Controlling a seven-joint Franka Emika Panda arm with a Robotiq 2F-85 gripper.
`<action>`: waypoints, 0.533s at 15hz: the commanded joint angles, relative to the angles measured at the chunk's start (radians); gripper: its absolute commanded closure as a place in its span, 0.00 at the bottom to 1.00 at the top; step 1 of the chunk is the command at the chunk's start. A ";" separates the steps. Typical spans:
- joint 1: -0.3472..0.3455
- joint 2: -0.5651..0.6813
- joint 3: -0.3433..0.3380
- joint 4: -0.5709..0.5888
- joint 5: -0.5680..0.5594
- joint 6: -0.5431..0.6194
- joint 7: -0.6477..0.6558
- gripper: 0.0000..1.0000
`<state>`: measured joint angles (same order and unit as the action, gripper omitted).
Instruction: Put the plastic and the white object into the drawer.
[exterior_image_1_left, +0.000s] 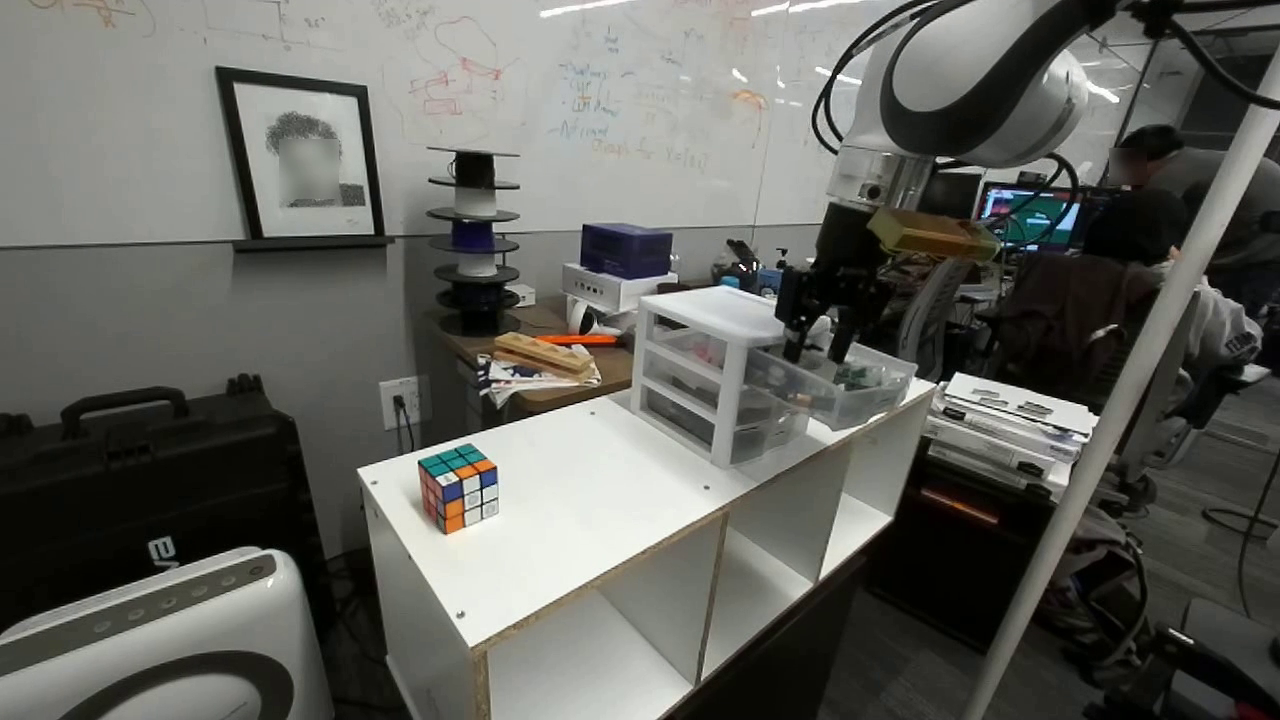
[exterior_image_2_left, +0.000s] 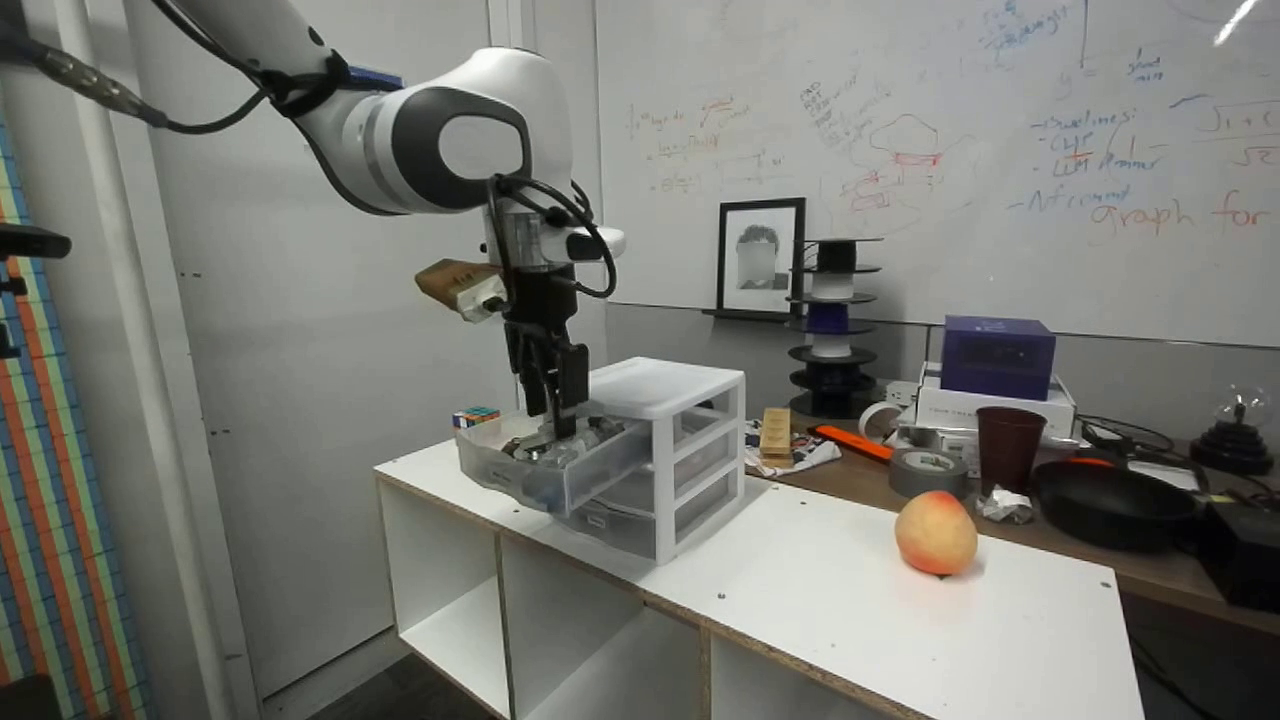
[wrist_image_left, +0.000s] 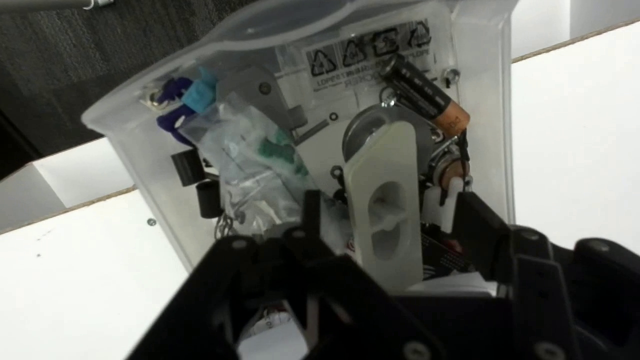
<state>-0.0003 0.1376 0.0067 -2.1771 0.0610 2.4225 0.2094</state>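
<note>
The pulled-out top drawer (exterior_image_1_left: 860, 408) of the translucent white chest (exterior_image_2_left: 665, 385) shows in both exterior views. Inside it, in the wrist view, lies the whitish, elongated object (wrist_image_left: 365, 215) with an oval hollow. To its left is the crumpled clear plastic (wrist_image_left: 255, 150) with a green patch. My gripper (wrist_image_left: 387, 207) stands open and reaches down into the drawer, as it also does in both exterior views. Its fingers (wrist_image_left: 472, 225) are on either side of the white object, with visible gaps. The lower end of the object is covered by the gripper body.
Around these two in the drawer lie a battery (wrist_image_left: 425, 95), black caps (wrist_image_left: 188, 166) and other small parts. A puzzle cube (exterior_image_1_left: 458, 488) and a peach (exterior_image_2_left: 935, 533) sit on the white shelf unit (exterior_image_1_left: 570, 520). A lower drawer (exterior_image_2_left: 615, 520) protrudes slightly under the top one.
</note>
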 joint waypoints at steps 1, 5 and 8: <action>-0.004 -0.056 0.001 -0.014 0.041 -0.003 -0.071 0.01; 0.000 -0.102 -0.003 -0.024 0.018 -0.029 -0.060 0.00; 0.003 -0.150 -0.001 -0.046 0.020 -0.066 -0.051 0.00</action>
<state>-0.0013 0.0590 0.0056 -2.1867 0.0695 2.3894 0.1639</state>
